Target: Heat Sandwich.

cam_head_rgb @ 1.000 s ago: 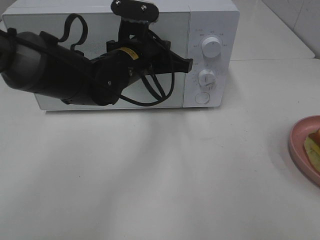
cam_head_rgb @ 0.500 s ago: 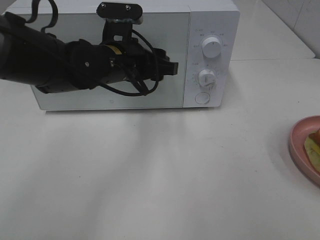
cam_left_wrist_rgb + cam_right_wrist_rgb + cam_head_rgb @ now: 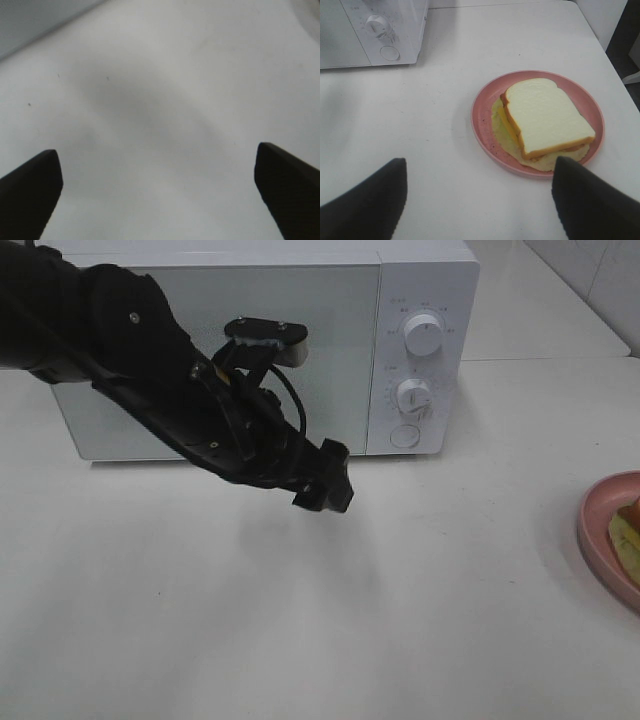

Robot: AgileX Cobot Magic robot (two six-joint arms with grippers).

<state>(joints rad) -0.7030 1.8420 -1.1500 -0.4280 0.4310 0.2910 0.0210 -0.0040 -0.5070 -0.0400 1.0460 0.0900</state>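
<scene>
Nearest you on the right side, your right gripper (image 3: 477,200) hangs over the bare white tabletop (image 3: 435,100) with its fingers (image 3: 365,205) spread wide and nothing between them. Just beyond them lies the sandwich (image 3: 545,117), flat on the round pink plate (image 3: 482,117), with yellow filling showing past the bread on the side facing the microwave. In the high view only the plate's rim (image 3: 592,515) and a sliver of the sandwich (image 3: 628,530) show at the right edge.

On the left, your left gripper (image 3: 325,490) hovers above the tabletop in front of the microwave (image 3: 420,280), clear of it. Its wrist view shows its fingers (image 3: 30,195) set far apart, holding nothing, with only tabletop under them.

Farthest back stands the white microwave, door (image 3: 330,340) shut, two knobs (image 3: 421,335) and a round button (image 3: 404,436) on its right panel. The left arm (image 3: 120,350) crosses in front of the door and hides much of it from above.
</scene>
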